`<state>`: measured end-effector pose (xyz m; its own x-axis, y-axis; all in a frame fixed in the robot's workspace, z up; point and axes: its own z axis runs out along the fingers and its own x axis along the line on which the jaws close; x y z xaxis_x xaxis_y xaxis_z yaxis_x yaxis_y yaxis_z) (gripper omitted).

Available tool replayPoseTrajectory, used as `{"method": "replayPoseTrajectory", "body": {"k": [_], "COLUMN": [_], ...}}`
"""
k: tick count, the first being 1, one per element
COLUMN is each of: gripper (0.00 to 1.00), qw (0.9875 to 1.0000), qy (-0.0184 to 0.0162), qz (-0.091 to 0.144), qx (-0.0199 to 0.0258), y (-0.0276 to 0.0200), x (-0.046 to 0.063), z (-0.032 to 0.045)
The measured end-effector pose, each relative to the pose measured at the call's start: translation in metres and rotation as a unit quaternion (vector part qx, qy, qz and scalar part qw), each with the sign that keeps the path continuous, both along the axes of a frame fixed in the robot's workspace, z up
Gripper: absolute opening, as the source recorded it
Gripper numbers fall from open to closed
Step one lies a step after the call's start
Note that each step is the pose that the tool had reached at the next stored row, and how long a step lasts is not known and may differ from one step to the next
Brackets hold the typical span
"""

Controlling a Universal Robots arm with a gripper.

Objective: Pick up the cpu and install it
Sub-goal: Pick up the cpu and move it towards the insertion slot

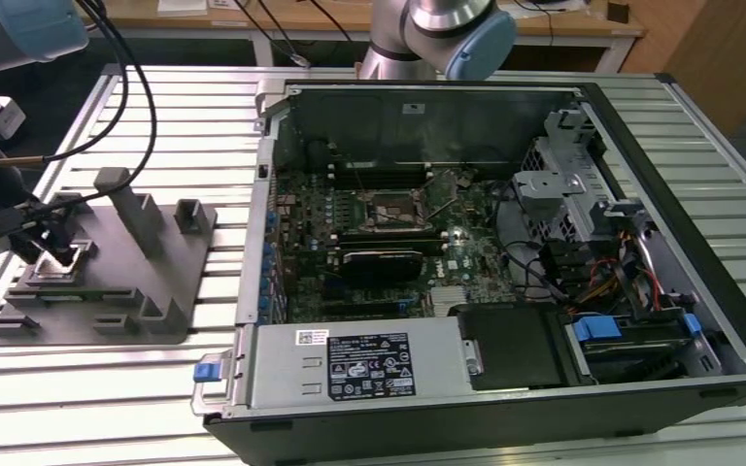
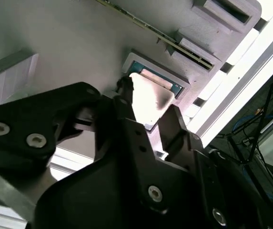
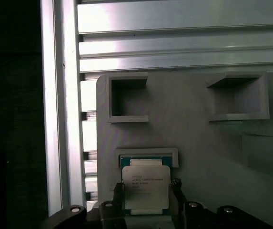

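The gripper (image 1: 55,243) is down on the grey fixture (image 1: 152,282), which sits on the slatted metal counter (image 1: 114,388) at approx 9 o'clock from the open computer case (image 1: 691,209), i.e. toward the exterior view's left. From this side the black fingers cover most of the cpu (image 1: 61,264); just a pale sliver shows under them. The arm (image 1: 457,34) is cut off by the frame edge at 12 o'clock. A blue-grey joint (image 1: 23,24) at 11 o'clock is cropped too, w/ black cables (image 1: 140,107) running down past it.

In the first wrist view the cpu (image 3: 145,183) shows better: silvery lid up, at a shallow framed recess (image 3: 146,160) w/ a teal edge. One finger (image 3: 118,194) presses one side edge and its mate the opposite edge, so the gripper is clamped on the cpu. The chip's near edge shows between the fingers. Can't tell whether the chip lies flat in the recess or is raised a touch. In the second wrist view the lid is washed white by glare, w/ dark fingers on both sides and the linkage blocking much of the fixture.

Inside the case is the motherboard (image 1: 347,282), w/ the socket (image 1: 392,216) near centre, well apart from the cpu. The power supply (image 1: 347,364) is at 6 o'clock of the case. The bay at 3 o'clock is a tangle of wires, hard to make out.
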<state>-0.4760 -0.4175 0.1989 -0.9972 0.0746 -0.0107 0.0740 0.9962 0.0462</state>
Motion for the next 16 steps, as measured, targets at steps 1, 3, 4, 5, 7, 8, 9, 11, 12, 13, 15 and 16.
{"method": "replayPoseTrajectory", "body": {"k": [1, 3, 4, 5, 7, 8, 9, 11, 12, 13, 15, 16], "gripper": [0.47, 0.58, 0.58, 0.64, 0.71, 0.71, 0.71, 0.71, 0.71, 0.71, 0.71, 0.71], "qw": [1.0, 1.0, 1.0, 1.0, 1.0, 1.0, 1.0, 1.0, 1.0, 1.0, 1.0, 1.0], "qy": [0.0, 0.0, 0.0, 0.0, 0.0, -0.0002, -0.0003, 0.0, 0.0, 0.0, 0.0, 0.0], "qz": [0.0, 0.0, 0.0, 0.0, 0.0, 0.0, 0.0, 0.0, 0.0, 0.0, 0.0, 0.0], "qx": [0.0, 0.0, 0.0, 0.0, 0.0, 0.0001, 0.0002, 0.0, 0.0, 0.0, 0.0, 0.0], "y": [0.0, 0.0, 0.0, 0.0, 0.0, 0.0001, 0.0001, 0.0001, 0.0002, 0.0001, 0.0001, 0.0002], "x": [0.0, 0.0, 0.0, 0.0, 0.0, 0.0, 0.0, 0.0, 0.001, 0.001, 0.001, 0.001], "z": [0.0, -0.0001, -0.0001, -0.0001, -0.0002, -0.0007, -0.0016, -0.0035, -0.0046, -0.0058, -0.0088, -0.0102]}}
